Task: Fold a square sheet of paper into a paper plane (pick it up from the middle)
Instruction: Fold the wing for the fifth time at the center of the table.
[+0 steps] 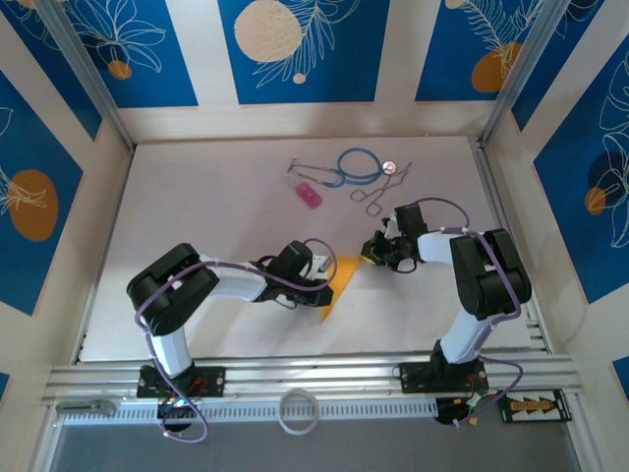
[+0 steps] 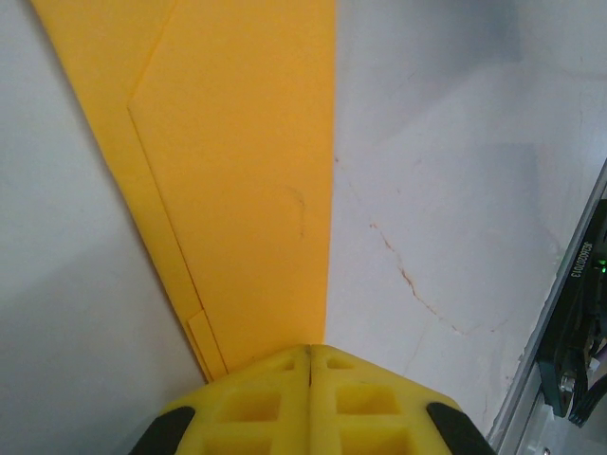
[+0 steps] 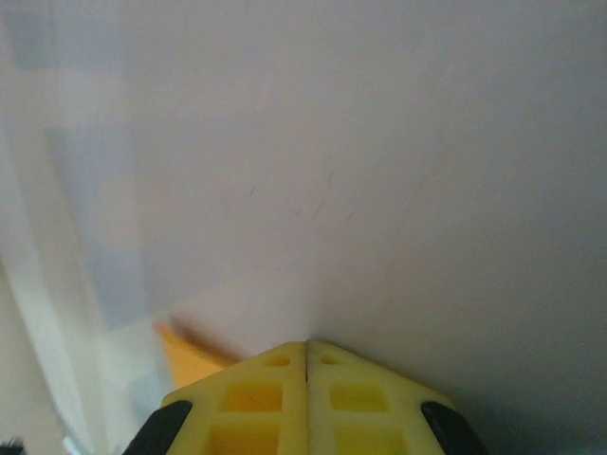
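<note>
My left tool (image 1: 324, 273) is clenched, its two yellow tips meeting in a tight seam, and I rest them on the narrow end of the sheet of paper (image 1: 346, 267). I judge this is to pin the folds flat and sharpen the crease, not to lift anything. From the left wrist, the sheet of paper (image 2: 247, 190) is a long orange-yellow wedge running away from my left tool (image 2: 310, 353). It is matte and thin, with one straight clean edge and stepped layers along the other side. It lies flat on the white tabletop (image 1: 216, 197), nearer the near edge than the far one, about midway between the sides. My right tool (image 3: 306, 347) is clenched too and most likely pinches the paper. It sits at the edge of the paper, a corner of which (image 3: 190, 358) shows at its left, likely ready to press the next fold. The tabletop is smooth, with faint hairline scratches
</note>
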{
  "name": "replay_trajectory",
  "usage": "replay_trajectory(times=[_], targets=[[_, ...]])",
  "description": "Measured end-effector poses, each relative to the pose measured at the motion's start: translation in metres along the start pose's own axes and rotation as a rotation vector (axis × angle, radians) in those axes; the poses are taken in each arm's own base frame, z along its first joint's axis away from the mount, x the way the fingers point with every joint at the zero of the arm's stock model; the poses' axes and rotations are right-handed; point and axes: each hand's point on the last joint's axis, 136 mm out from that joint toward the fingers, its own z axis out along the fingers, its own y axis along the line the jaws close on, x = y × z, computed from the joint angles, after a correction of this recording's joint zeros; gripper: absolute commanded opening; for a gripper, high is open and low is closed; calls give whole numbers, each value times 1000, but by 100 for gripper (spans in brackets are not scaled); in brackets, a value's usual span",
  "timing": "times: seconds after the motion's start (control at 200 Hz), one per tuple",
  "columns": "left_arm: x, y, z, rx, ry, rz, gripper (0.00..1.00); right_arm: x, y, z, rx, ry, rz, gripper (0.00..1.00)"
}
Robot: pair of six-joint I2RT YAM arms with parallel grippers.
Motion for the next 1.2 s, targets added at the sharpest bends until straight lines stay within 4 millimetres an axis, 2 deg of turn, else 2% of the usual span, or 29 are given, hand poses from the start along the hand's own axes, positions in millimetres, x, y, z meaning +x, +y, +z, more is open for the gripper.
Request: replay_trajectory(times=[0.12, 0.23, 0.4, 0.6, 0.745, 0.94, 1.201], targets=[[0, 0, 0, 0, 0, 2, 0, -7, 2, -11, 36, -40, -22, 3], [0, 0, 0, 0, 0, 2, 0, -7, 18, -26, 22, -78, -65, 3], [0, 0, 0, 1, 0, 2, 0, 16, 41, -40, -58, -94, -136, 5], [0, 0, 0, 1, 0, 2, 0, 58, 56, -30, -118, 8, -189, 5], [0, 0, 0, 0, 0, 2, 0, 79, 68, -22, -149, 72, -226, 4], [0, 0, 0, 0, 0, 2, 0, 94, 63, -10, -139, 139, -223, 3], [0, 0, 0, 1, 0, 2, 0, 98, 60, -2, -139, 165, -215, 2]])
